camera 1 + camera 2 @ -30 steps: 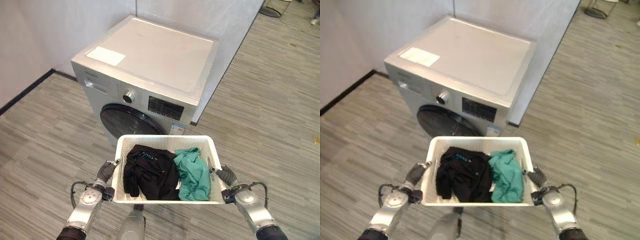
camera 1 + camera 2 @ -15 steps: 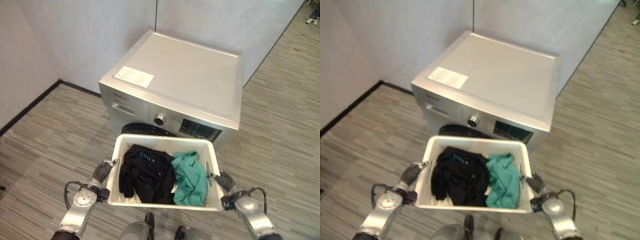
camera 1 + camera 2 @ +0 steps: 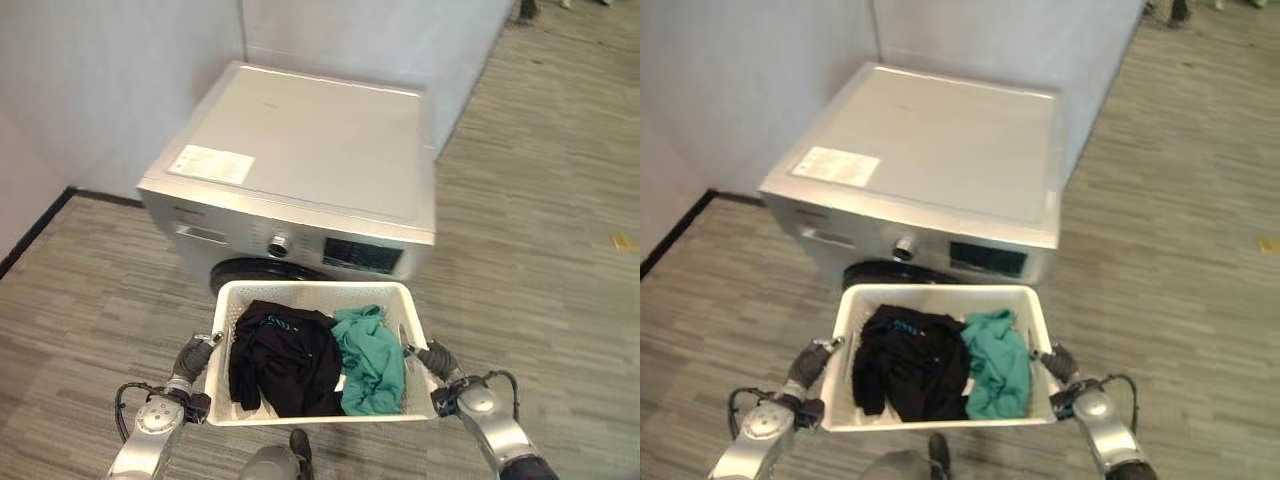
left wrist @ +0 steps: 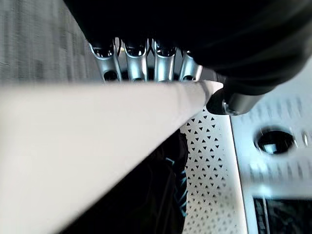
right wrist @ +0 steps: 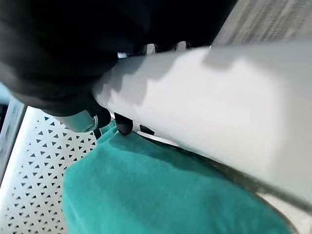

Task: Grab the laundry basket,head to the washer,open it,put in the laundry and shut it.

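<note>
Two hands: the white basket [image 3: 318, 296] is held off the floor [image 3: 520, 260] between them, one on each short side.
Left hand [image 3: 192, 358]: clamped on the basket's left rim, fingers [image 4: 130, 61] curled under the rim and thumb pressed against the perforated inner wall.
Right hand [image 3: 442, 364]: clamped on the right rim, thumb tip set on the inner wall just above the green cloth; fingers mostly hidden behind the rim.
Basket contents: black garment [image 3: 280, 355] on the left, green garment [image 3: 370, 355] on the right, touching each other.
Washer [image 3: 300, 170]: just beyond the basket's far edge, against the wall [image 3: 120, 80]; the dark round door [image 3: 262, 274] is seen closed, partly hidden by the basket; knob [image 3: 279, 244] and dark display above it.
</note>
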